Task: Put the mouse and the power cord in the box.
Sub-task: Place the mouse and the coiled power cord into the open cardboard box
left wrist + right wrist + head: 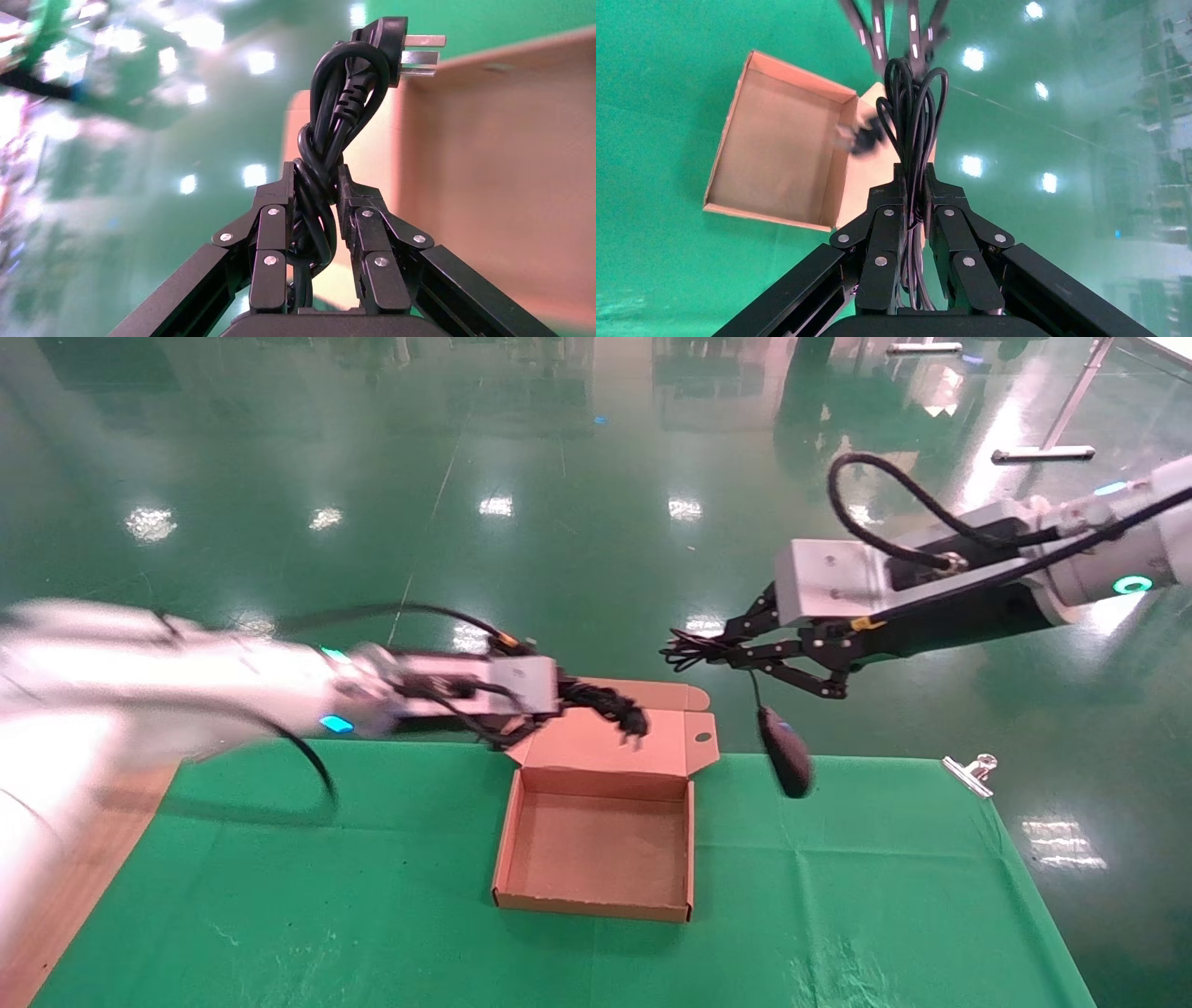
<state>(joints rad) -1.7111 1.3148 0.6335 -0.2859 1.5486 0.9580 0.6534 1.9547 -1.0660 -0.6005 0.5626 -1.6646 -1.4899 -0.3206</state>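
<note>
Box (596,859) open; no writing legible, maybe blur.

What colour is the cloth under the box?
Green, plain, with fold creases. The cloth under the box shows best in the head view.

Open brown box (596,859) on green cloth; bundled power cord (610,702) and dangling mouse (785,752) aloft.
</note>
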